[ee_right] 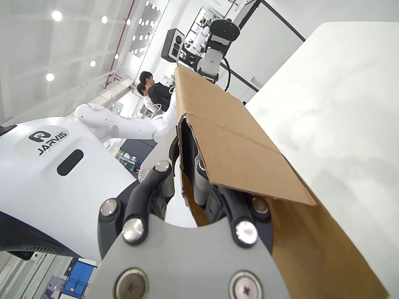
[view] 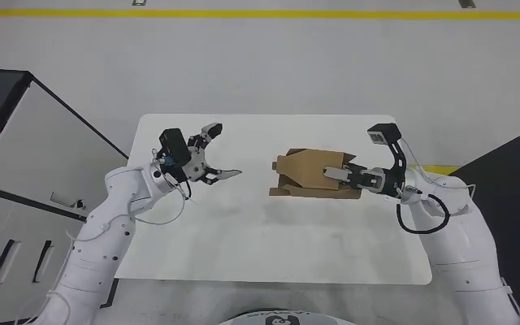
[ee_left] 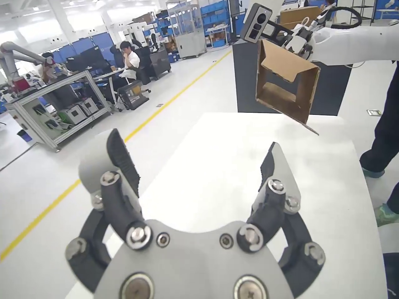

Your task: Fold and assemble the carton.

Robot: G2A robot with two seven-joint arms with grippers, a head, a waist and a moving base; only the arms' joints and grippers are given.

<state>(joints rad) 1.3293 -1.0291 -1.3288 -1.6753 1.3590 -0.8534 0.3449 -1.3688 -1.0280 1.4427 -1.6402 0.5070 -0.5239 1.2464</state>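
Over the right-centre of the table [view: 244, 256] the carton [view: 313, 172] sits in the right gripper [view: 345, 174], which is clamped on one wall at its own end, one finger inside the board and one outside. The carton is squared into an open tube lying sideways and looks to be held clear of the tabletop. Its open mouth faces the left gripper [ee_left: 199, 163], whose jaws stand wide apart w/ nothing btw them, well apart from the carton and over the left part of the table.

At the mouth, an upper flap [ee_left: 282, 69] is tipped partway inward and a lower flap [ee_left: 308, 125] hangs outward.

Step in hand, as I read it: closing the mouth-end flaps w/ the free arm. To do it well:
- Come in square to the mouth, not at an angle.
- Press each flap near its free edge so it hinges on the score line — not at the crease.
- Finish the upper flap first, since it's already started, then bring up the lower one.
- Push lightly along the tube's axis. Only one wall is gripped, so a sideways shove would prob. rack the tube or twist it in the grip.
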